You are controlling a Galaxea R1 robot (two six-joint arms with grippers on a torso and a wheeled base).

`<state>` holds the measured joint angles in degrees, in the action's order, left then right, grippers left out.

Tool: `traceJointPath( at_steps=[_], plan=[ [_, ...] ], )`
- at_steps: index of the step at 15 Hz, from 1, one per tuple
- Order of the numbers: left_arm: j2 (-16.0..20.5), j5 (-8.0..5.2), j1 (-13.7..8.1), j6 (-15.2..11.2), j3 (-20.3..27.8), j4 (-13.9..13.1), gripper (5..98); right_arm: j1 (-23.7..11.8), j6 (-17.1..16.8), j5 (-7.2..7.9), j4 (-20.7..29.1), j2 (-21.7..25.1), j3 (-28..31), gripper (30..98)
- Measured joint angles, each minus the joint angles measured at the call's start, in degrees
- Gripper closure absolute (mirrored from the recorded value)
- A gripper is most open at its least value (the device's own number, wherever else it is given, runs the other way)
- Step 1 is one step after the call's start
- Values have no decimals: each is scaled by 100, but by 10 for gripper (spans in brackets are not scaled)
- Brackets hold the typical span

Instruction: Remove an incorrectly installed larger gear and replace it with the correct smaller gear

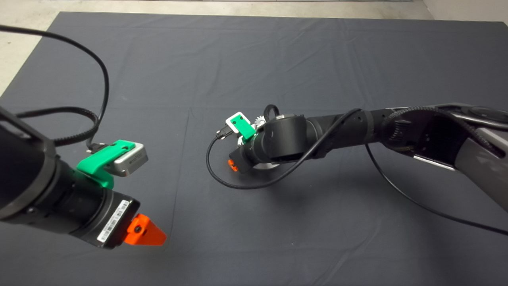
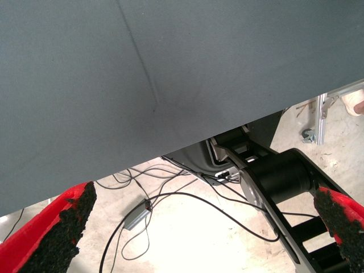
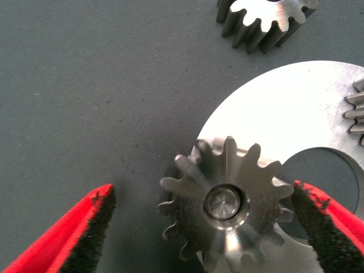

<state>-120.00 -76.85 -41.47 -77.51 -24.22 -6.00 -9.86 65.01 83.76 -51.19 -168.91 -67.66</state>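
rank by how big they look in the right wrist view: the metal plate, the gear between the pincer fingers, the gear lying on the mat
1. Metal plate, largest, though cut off at the edge.
2. Gear between the fingers of the right pincer, seated on a pin.
3. Gear on the mat, only partly in view and farther from the camera, so unsure.

gear (image 3: 224, 207) on plate (image 3: 296, 122), second gear (image 3: 264, 17) beside

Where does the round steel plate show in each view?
Head: plate at mid-mat, a bright sliver mostly hidden under the right arm.
Left wrist: not in it.
Right wrist: large and bright, partly cut off at the picture's edge.
Shared landmark: the dark mat, in all three.
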Motion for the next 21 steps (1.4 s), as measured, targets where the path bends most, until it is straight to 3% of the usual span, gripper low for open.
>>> traceJointPath(
  at_steps=[14,21],
  plan=[
    [0,1,0,-2,0,-1,53,0,-2,-9,-44,-88,-152,490],
    [0,1,0,-2,2,0,53,13,1,-5,-44,-88,-161,587]
  ],
)
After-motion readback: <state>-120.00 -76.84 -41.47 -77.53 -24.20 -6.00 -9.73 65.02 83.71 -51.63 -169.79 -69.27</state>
